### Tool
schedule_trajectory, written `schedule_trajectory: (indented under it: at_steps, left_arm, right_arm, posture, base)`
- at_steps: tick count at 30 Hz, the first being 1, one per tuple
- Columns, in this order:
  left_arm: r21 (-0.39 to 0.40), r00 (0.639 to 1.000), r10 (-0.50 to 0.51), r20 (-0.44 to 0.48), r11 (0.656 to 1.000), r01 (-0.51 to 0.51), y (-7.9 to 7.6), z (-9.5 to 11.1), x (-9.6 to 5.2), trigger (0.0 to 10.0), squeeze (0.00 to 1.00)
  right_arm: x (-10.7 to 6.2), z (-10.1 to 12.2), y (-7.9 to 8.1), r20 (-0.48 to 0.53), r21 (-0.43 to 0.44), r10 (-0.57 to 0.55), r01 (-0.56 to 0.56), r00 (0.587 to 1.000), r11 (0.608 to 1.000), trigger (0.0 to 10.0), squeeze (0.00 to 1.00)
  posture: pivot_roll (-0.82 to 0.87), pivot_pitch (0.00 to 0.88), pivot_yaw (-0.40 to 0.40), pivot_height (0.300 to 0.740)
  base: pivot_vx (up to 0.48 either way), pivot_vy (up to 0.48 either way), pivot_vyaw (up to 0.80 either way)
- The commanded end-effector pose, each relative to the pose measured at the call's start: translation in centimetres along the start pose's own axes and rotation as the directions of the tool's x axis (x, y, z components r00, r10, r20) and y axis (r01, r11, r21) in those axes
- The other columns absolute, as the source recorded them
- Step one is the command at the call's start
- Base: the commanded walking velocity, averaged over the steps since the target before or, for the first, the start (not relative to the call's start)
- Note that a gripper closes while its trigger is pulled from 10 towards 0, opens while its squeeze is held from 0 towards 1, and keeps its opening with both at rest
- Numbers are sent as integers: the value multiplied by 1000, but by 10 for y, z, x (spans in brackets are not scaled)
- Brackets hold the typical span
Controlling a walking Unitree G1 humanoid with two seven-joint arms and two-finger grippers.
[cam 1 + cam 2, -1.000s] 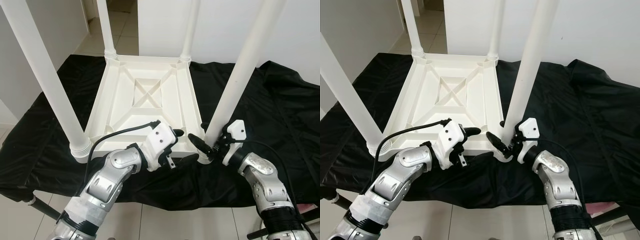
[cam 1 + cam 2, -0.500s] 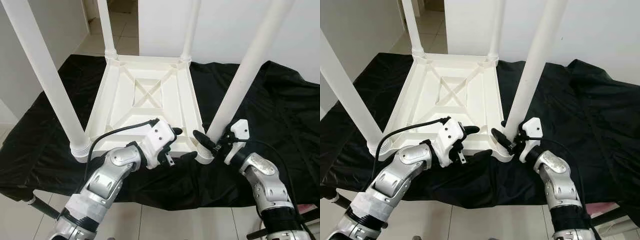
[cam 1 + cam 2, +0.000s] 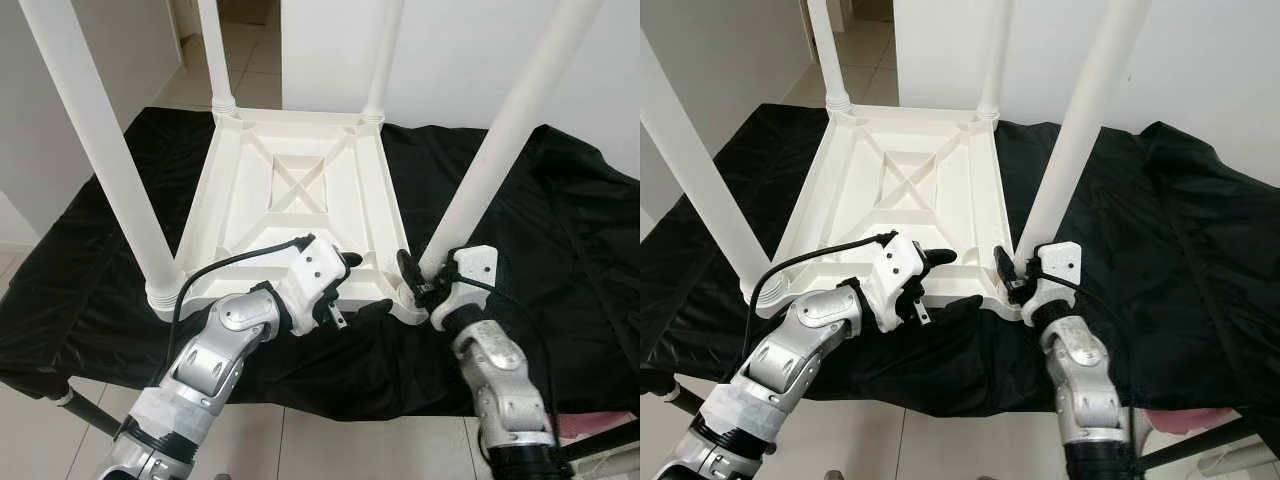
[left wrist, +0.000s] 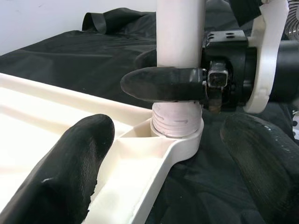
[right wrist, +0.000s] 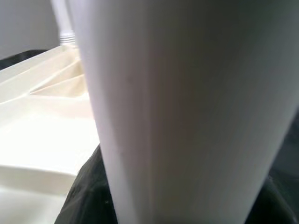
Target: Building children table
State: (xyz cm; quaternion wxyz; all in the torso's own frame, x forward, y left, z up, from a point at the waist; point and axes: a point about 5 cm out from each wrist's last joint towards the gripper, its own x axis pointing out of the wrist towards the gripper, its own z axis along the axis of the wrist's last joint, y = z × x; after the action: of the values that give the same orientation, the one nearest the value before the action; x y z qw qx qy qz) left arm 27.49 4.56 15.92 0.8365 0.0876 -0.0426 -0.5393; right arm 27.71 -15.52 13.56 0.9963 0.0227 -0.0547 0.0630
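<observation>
White table leg (image 3: 500,150) clasped between right gripper (image 3: 420,281) fingers; left gripper (image 3: 362,286) fingers spread over tabletop (image 3: 290,190) edge.

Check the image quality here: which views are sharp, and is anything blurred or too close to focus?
Both eye views are sharp and evenly lit. In the left wrist view the left end effector's near fingers are soft, while the right end effector around the table leg reads clearly. In the right wrist view that leg is too close, a blurred white mass.

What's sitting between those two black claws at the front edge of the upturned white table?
Between the left gripper and right gripper lies the table rim's near corner, with black cloth below, seen in the left eye view.
</observation>
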Motion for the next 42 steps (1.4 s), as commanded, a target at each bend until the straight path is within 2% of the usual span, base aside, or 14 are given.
schedule_trajectory:
  at_steps: [1,4,14,15,22,25,28,29,30,31,32,39,40,42]
  left_arm:
    - [-10,1000,22,-5,1000,-22,3,-3,-2,10000,0]
    - [-8,999,41,0,999,-41,7,-2,-1,10000,0]
    - [19,998,62,-7,998,-62,7,-2,-2,10000,0]
    - [23,998,67,-11,998,-66,7,-3,-3,10000,0]
    - [22,997,72,-12,997,-72,6,-3,-5,10000,0]
    - [7,998,62,-3,998,-62,5,-4,-5,10000,0]
    - [5,998,59,-3,998,-59,3,-4,-4,10000,0]
    - [0,999,54,-7,999,-54,2,-4,-4,10000,0]
    - [-4,999,52,-12,999,-52,1,-5,-4,10000,0]
    - [-4,999,52,-12,999,-52,1,-5,-4,10000,0]
    - [-16,998,52,-28,998,-53,0,-6,-4,10000,0]
    - [-18,997,64,-40,998,-64,2,-6,0,10000,0]
    - [-19,997,66,-36,998,-66,2,-5,2,10000,0]
    - [-19,997,65,-34,998,-66,2,-5,2,10000,0]
  right_arm:
    - [-4,-7,1,-46,30,-93,94,995,995,10000,0]
    - [-5,-9,15,-52,25,-214,215,976,976,10000,0]
    - [-2,-3,17,-57,32,-238,240,969,970,10000,0]
    - [-1,0,16,-44,37,-233,234,972,971,10000,1000]
    - [-1,10,16,11,36,-175,174,985,984,10000,1000]
    - [-5,13,9,26,25,-34,33,999,999,10000,1000]
    - [-5,13,6,20,20,36,-36,999,999,10000,1000]
    - [-5,13,3,14,-5,120,-120,993,993,10000,1000]
    - [-6,13,1,12,-29,208,-207,978,978,10000,212]
    - [-6,13,1,12,-29,208,-207,978,978,10000,212]
    - [-6,12,-2,-2,-43,296,-295,955,954,10000,0]
    - [-2,9,-10,-39,-83,432,-434,901,897,10000,0]
    - [1,8,-16,-65,-101,488,-492,870,865,10000,0]
    - [2,8,-17,-76,-110,505,-511,860,853,10000,0]
  posture:
    - [-22,0,-41,740]
    - [-18,0,-37,740]
    - [-6,0,-32,740]
    - [-5,0,-32,740]
    - [-5,0,-35,740]
    - [-18,0,-36,740]
    - [-23,0,-37,740]
    - [-26,0,-36,740]
    - [-26,0,-39,740]
    - [-26,0,-39,740]
    - [-30,0,-42,740]
    - [-27,0,-53,740]
    - [-28,0,-54,740]
    - [-28,0,-54,740]
  base:
    - [0,0,0]
    - [0,0,0]
    - [0,0,0]
    - [0,0,0]
    - [0,0,0]
    - [0,0,0]
    - [0,0,0]
    - [0,0,0]
    - [0,0,0]
    - [0,0,0]
    - [0,0,0]
    - [0,0,0]
    - [0,0,0]
    - [0,0,0]
